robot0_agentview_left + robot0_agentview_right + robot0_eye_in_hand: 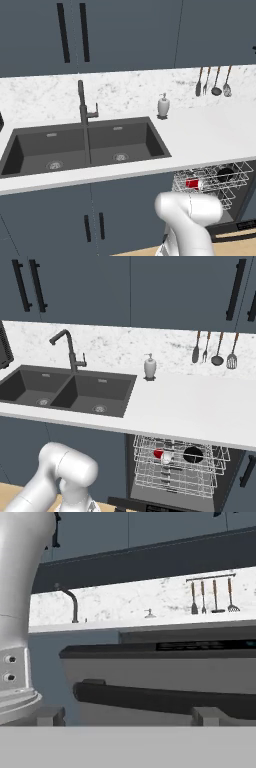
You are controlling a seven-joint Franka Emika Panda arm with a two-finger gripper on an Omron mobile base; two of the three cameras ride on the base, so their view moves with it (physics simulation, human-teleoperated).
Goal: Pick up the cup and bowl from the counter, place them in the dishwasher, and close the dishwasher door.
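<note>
The dishwasher stands open under the counter, its wire rack pulled out. A red cup lies on its side in the rack, and a dark bowl sits right beside it; both also show as the cup and bowl. In the hand view the dishwasher door fills the middle, grey, with its long black bar handle just above my fingertips. My gripper is open wide, close in front of the handle, with nothing between its fingers.
A dark double sink with a black faucet lies left of the dishwasher. A white soap dispenser stands by the backsplash, and utensils hang on the wall. Slate-blue cupboards flank the dishwasher below the counter.
</note>
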